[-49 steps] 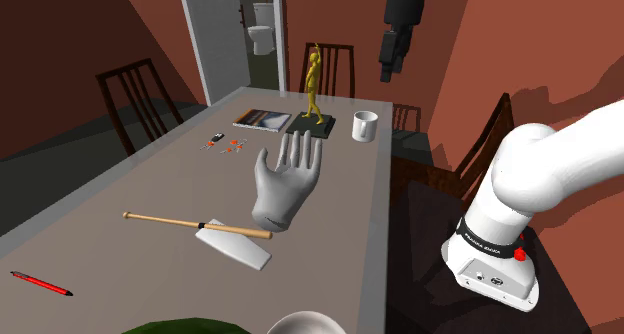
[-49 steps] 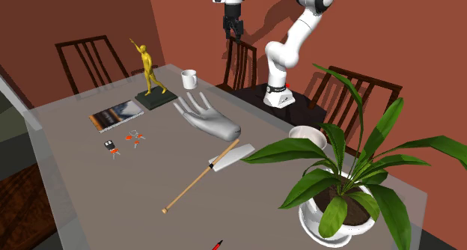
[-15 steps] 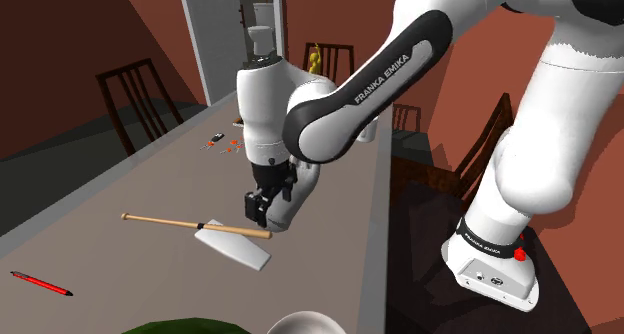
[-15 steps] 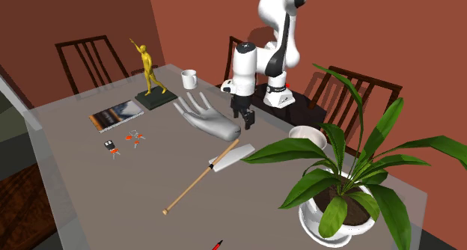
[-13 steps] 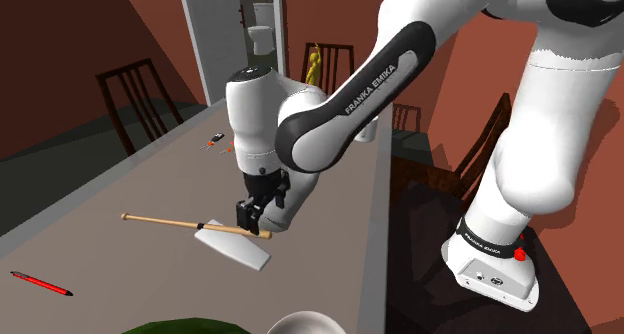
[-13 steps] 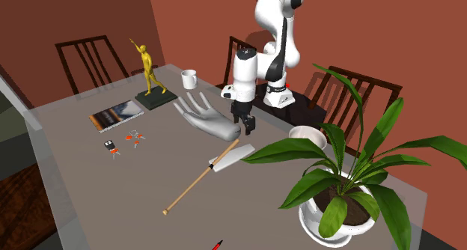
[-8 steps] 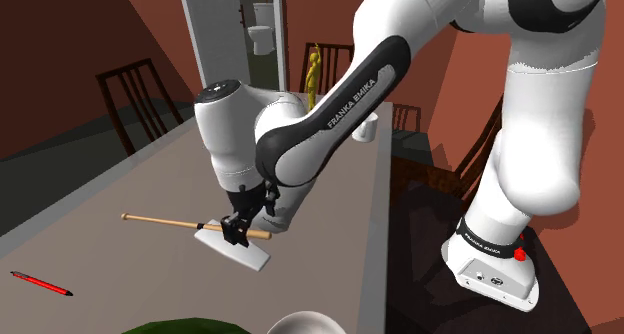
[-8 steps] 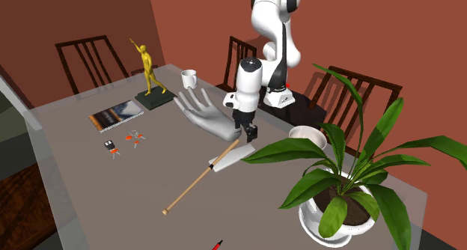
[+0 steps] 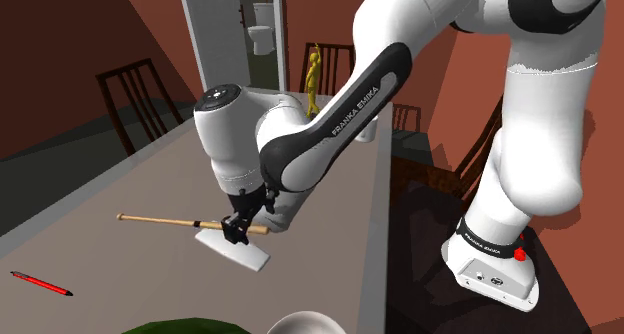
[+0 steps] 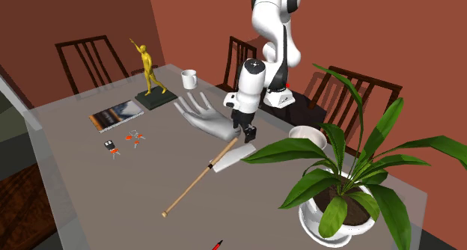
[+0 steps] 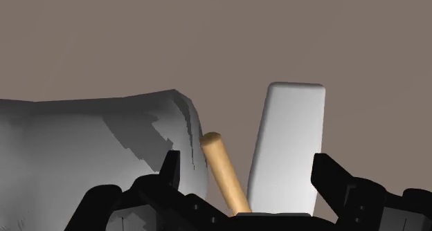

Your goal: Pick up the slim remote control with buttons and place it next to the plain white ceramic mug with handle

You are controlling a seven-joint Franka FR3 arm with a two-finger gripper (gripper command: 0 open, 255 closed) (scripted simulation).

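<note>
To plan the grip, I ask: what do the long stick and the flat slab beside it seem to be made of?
The stick looks like wood: tan, matte, rounded end. The slab is left open: plain pale grey, smooth, rounded corners, no buttons drawn.

- Shoulder and second exterior views: soft, even light; table (image 9: pixel 120 197) reads flat matte grey.
- Shoulder view: red wall (image 9: pixel 605 102) is patchy, darker behind the arm (image 9: pixel 530 92), lighter at the view's right edge.
- Floor (image 9: pixel 50 142) beside the table is dim; doorway (image 9: pixel 255 7) is brighter.
- Wrist view: grey hand model (image 11: pixel 83 146) carries a dark, jagged-edged shadow; remote (image 11: pixel 287 140) is evenly lit.
</note>
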